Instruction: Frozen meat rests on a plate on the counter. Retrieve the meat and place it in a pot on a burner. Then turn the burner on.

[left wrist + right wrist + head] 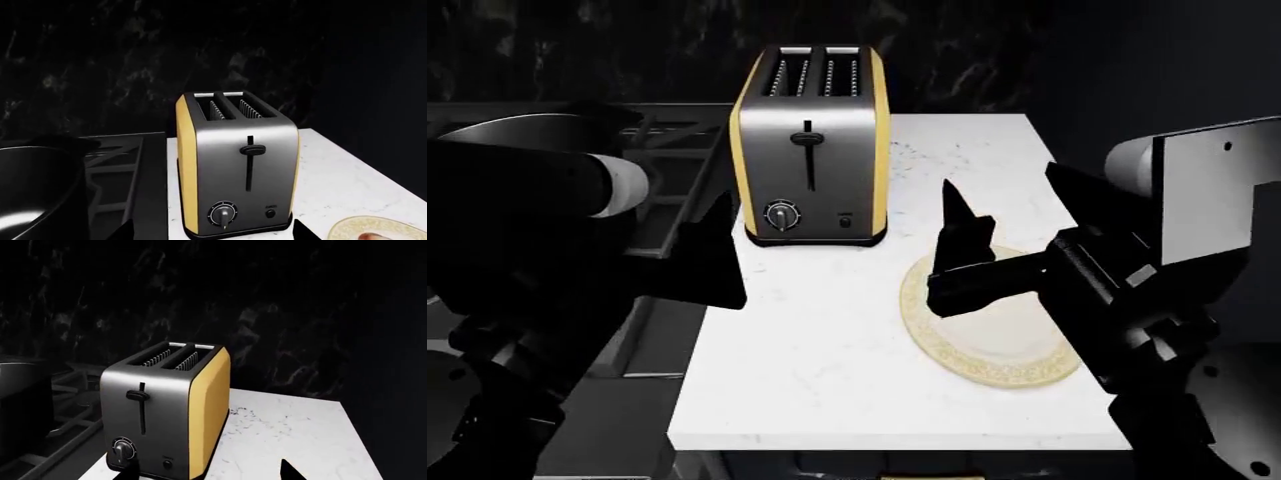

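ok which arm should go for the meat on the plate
Right. Its claw hangs open over the gold-rimmed cream plate, while the left claw is beside the dark stove, across the white counter.

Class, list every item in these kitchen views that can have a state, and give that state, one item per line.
Toaster: upright, slots empty, lever up.
Plate: flat on the counter, partly hidden by the right arm.
Meat: on the plate, barely in view.
Pot: on the stove, upright.
Right end effector: open, above the plate.
Left end effector: state unclear.
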